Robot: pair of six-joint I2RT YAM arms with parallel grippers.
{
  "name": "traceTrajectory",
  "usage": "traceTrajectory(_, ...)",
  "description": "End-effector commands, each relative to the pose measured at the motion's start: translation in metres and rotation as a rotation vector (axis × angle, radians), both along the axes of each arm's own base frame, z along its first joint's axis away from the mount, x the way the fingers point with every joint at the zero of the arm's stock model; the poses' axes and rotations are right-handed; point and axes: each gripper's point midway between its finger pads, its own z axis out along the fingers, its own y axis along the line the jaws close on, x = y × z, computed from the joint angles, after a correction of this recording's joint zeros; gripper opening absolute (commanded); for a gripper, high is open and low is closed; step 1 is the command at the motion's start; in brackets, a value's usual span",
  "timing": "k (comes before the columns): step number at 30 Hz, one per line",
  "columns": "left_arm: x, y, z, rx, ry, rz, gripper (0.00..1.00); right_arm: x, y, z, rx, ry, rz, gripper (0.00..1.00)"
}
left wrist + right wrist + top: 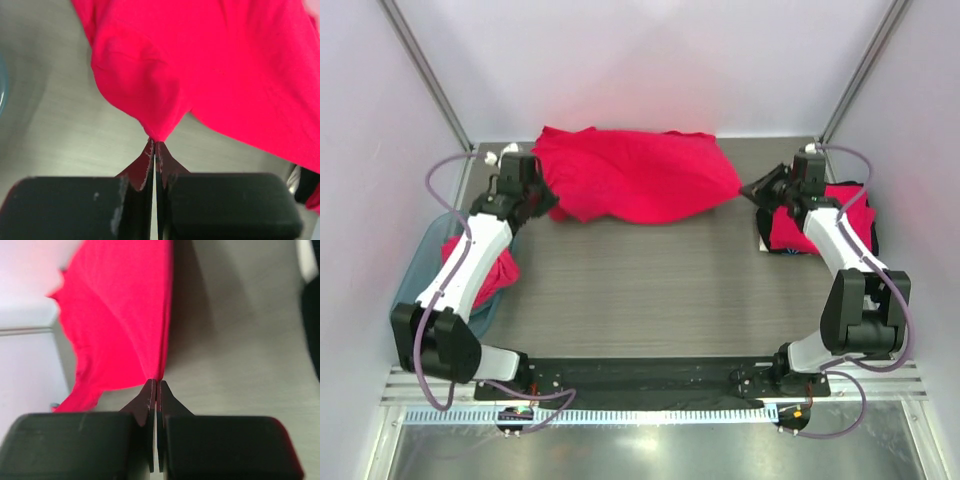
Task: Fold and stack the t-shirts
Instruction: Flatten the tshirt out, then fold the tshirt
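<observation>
Shirt: the bright red cotton t-shirt (635, 180) is spreading bunched over the far side of the grey wood-grain desk (640, 300), between our two arms; we cannot tell how much of it is resting on the desk
Left claw: our left claw (155, 142) is pinching a peak of cloth at the shirt's left end, clamped down on the fabric
Right claw: our right claw (157, 382) is gripping a gathered edge at the right end, pressed together on it, the cloth pulling taut from the tips
Other cloth: a pile of red cloth (800, 232) is sitting by the right arm; a translucent blue tub (417, 250) holding more red cloth is sitting by the left
Handling: we are judging it light, limp and stretchy, sagging wherever we are not holding it, so thin pinches may be slipping
Where to hold: we are favouring hem corners or shoulder seams, both ends at once, so the panel is spreading flat
</observation>
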Motion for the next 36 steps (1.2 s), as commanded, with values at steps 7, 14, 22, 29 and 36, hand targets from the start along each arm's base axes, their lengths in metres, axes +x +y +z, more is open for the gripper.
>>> traceTrajectory(7,-0.082,0.001,-0.009,-0.072,-0.088,0.016,0.0,-0.067,-0.012,-0.054,-0.116,0.021,0.003,0.01)
traceTrajectory(14,-0.14,0.013,-0.044,-0.044,-0.01,0.003,0.0,-0.133,-0.024,-0.085,-0.194,0.087,-0.047,0.01)
traceTrajectory(22,-0.17,0.025,-0.05,-0.026,0.008,0.019,0.0,-0.179,-0.032,-0.092,-0.249,0.083,-0.076,0.01)
traceTrajectory(29,-0.142,0.024,-0.041,0.004,0.043,0.049,0.0,-0.153,-0.046,-0.076,-0.316,0.104,-0.107,0.01)
traceTrajectory(36,-0.103,0.028,-0.005,0.082,0.015,0.079,0.0,-0.114,-0.044,-0.076,-0.295,0.134,-0.097,0.01)
